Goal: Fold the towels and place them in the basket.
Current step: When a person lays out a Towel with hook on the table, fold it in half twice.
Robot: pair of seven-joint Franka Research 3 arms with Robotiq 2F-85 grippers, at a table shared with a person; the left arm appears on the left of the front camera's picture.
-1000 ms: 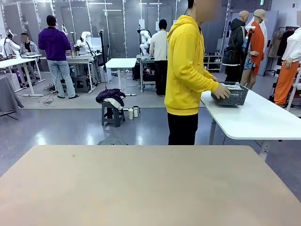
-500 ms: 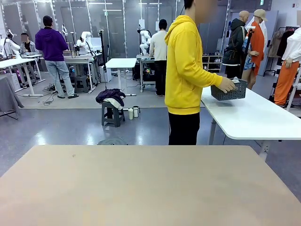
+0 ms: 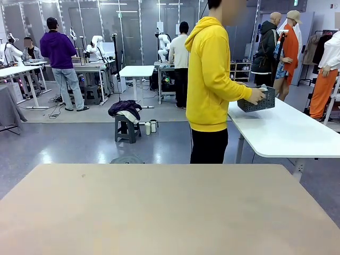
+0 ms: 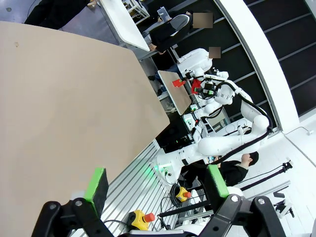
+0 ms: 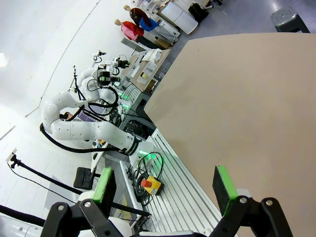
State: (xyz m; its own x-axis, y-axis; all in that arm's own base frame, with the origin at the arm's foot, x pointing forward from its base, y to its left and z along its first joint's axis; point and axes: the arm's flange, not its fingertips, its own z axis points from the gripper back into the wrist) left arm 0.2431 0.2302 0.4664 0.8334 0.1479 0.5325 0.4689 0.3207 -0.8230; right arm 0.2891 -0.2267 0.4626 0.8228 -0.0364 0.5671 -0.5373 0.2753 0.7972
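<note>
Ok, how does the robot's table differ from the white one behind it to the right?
The robot's table is tan and lies nearest the camera; the white table stands farther off, at the right. The person holds the basket tilted over the white table's end, not over the tan one. Both have flat, plain tops.

person in yellow hoodie (image 3: 211, 79): beyond tan table (image 3: 159, 212) far edge | white table (image 3: 289, 133): past its far-right corner | grey stool (image 3: 129, 129): past its far edge
</note>
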